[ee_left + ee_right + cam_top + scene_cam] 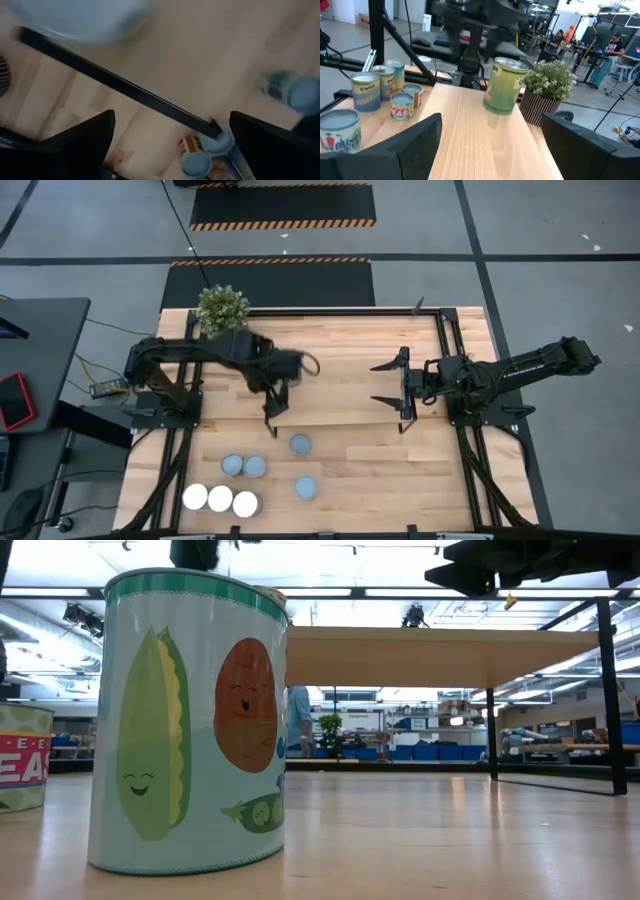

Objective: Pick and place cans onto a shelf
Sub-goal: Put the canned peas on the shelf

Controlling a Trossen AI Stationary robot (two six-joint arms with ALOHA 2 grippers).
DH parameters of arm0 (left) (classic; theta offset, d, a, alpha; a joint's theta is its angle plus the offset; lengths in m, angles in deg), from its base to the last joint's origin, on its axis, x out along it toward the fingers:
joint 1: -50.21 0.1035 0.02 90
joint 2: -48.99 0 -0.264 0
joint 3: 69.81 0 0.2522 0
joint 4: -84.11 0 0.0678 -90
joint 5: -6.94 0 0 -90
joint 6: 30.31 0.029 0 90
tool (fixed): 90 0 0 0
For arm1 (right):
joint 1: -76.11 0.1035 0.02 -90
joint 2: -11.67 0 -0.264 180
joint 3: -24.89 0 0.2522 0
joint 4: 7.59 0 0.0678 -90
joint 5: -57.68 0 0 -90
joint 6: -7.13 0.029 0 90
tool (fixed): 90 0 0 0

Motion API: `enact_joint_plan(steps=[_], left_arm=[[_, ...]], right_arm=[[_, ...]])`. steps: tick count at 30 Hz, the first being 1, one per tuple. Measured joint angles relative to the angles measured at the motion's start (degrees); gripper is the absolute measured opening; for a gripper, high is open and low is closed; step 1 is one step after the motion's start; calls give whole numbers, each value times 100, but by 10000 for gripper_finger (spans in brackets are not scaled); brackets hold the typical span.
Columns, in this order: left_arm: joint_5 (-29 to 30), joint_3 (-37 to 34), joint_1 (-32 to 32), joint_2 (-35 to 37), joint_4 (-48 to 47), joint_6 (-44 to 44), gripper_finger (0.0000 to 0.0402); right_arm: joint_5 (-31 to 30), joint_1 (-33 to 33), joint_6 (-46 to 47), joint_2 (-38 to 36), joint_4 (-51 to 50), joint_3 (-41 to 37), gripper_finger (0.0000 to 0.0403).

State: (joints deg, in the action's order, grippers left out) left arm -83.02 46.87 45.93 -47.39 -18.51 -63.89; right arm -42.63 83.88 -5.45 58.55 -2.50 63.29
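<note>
A green-labelled can (pixel 504 86) stands upright on the light-wood shelf (pixel 350 355), beside the potted plant (pixel 547 90). In the high view my left arm hides it. My left gripper (pixel 274 406) is open and empty over the shelf's near edge, and its wrist view (pixel 170 145) looks down past the shelf's black rod (pixel 120 85) at cans on the table. My right gripper (pixel 386 383) is open and empty over the shelf's right part. Several cans stand on the table near the front, such as a bluish-topped one (pixel 300 444) and a white-topped one (pixel 220 499).
The plant (pixel 222 307) stands at the shelf's far left corner. Black rod frames (pixel 445 360) close both short ends of the shelf. In the low view a vegetable-labelled can (pixel 190 720) stands close, with the shelf board (pixel 440 655) behind it. People show in the room beyond the table.
</note>
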Motion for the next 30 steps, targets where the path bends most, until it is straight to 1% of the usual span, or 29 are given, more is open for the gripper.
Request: enact_joint_plan(steps=[5, 10, 12, 14, 17, 20, 23, 25, 27, 30], left_arm=[[142, 0, -947, -4, 411, -768, 400], [570, 0, -1956, -4, 638, -1948, 400], [833, 0, -2339, -46, 833, -2529, 400], [1080, 0, -2722, -136, 1101, -2963, 400], [1230, 0, -3149, -409, 1292, -3453, 400], [1243, -5, -3422, -772, 1481, -3842, 400], [1380, -7, -3519, -1090, 2241, -3792, 400], [1367, -7, -3494, -1247, 2568, -3733, 400], [1153, -4, -3468, -1378, 2664, -3752, 400], [828, -7, -3430, -1512, 2831, -3857, 400]], right_arm=[[0, 0, 4, 0, -89, 0, 347], [0, 0, -18, 1, -183, 0, 347], [-1, 0, -72, 1, -250, 0, 347], [0, 0, -96, 0, -308, 0, 347], [-2, 0, -112, 19, -302, 0, 347], [104, 13, -131, 83, -337, 2, 347], [189, 83, -182, 244, -274, 2, 347], [188, 166, -282, 344, -152, 2, 347], [184, 254, -387, 418, -137, 2, 347], [-38, 379, -411, 467, -163, 2, 347]])
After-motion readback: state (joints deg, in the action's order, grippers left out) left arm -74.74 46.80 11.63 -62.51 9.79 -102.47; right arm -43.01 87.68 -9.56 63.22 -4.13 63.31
